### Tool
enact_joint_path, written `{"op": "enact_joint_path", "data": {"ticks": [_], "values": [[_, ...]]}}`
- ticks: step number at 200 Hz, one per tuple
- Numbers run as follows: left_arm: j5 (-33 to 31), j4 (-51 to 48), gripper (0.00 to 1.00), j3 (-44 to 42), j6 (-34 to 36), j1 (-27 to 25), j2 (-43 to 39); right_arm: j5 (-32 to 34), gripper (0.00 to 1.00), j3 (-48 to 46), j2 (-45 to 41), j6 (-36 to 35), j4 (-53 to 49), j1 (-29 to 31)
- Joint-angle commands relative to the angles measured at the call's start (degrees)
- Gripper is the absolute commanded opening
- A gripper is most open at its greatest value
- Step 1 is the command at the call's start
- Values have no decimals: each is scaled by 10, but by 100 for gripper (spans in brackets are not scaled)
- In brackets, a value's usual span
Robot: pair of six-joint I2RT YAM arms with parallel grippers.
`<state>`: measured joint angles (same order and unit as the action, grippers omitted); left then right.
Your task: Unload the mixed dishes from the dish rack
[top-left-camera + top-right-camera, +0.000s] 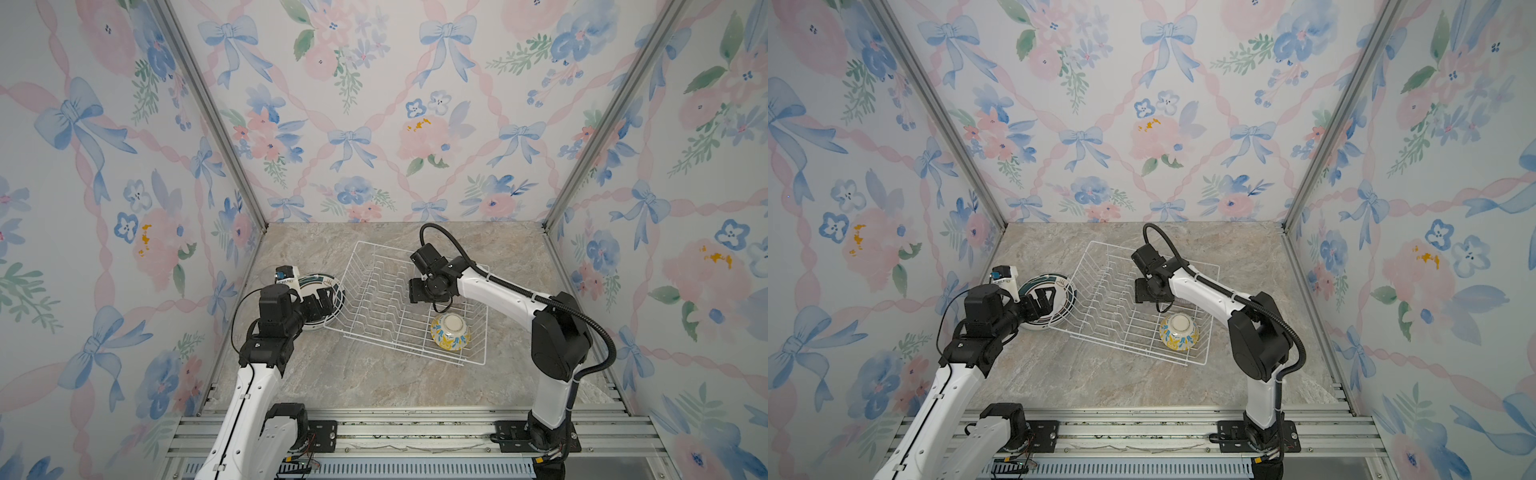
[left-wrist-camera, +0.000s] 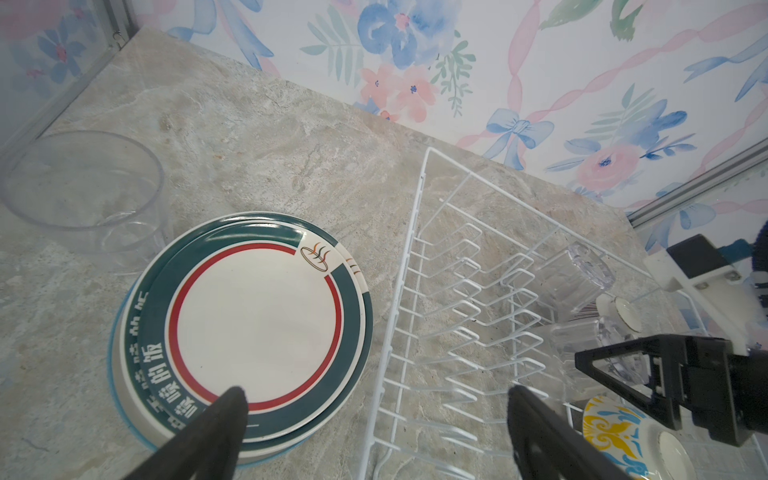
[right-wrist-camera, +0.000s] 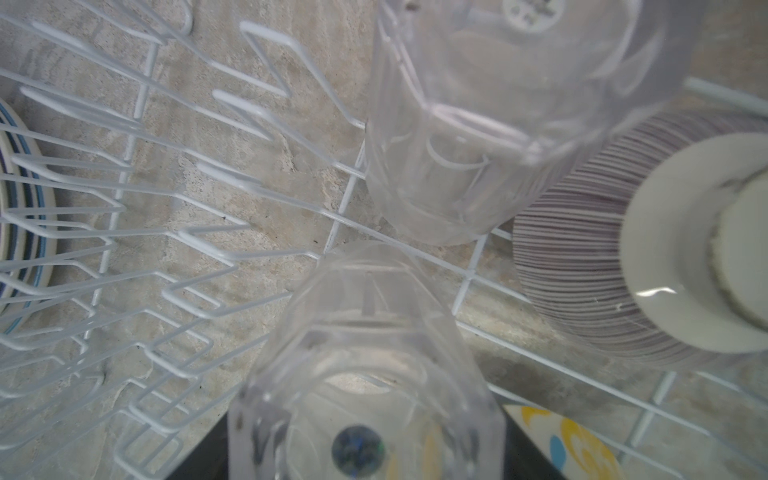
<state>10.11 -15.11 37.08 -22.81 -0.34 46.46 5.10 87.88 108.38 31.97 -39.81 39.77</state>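
Flowery walls w/ blue bows & pink ribbons stand round a gray stone bench. Left hand has its 2 fingers wide apart & grips nothing. It hangs over a stack of plates. Top plate is white w/ a green rim, a red ring & Chinese words. Stack lies flat on the bench, just beside the left side of the dish rack, not in it. Nxt to the plates, on the side away from the rack, a big clear cup stands on the bench.

Right hand points down inside the rack, near its right side. Right under it a clear cup fills much of the right wrist view, tilted on the wires w/ its thick bottom toward the cam. Can't tell if the hand is clamped on this cup or just round it, as the fingers are hidden behind the glass. A 2nd clear cup lies just past it, tilted too. Just beside the 2 cups sits the purple-striped bowl, bottom up, white foot ring showing. Yellow-blue bowl is bottom up too, in the rack's near right corner, apart from the hand. White wire rack sits at a slant in the mid of the bench, w/ rows of upright plate slots on its left half.
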Motion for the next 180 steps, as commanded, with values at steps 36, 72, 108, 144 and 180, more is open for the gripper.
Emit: {"op": "enact_joint_path", "data": {"ticks": [36,72,108,144,180], "values": [[25,5,98,8,-3,3,11,-13,53,-15,-53,2,20,-10],[47,13,98,29,-15,2,31,-23,53,-32,-74,6,34,-15],[61,61,98,26,-69,-21,36,-33,52,-40,-88,12,45,-19],[40,108,98,20,-104,-70,41,-59,52,-40,-99,16,55,-28],[25,127,98,22,-116,-97,50,-88,52,-44,-118,27,68,-45]]}}
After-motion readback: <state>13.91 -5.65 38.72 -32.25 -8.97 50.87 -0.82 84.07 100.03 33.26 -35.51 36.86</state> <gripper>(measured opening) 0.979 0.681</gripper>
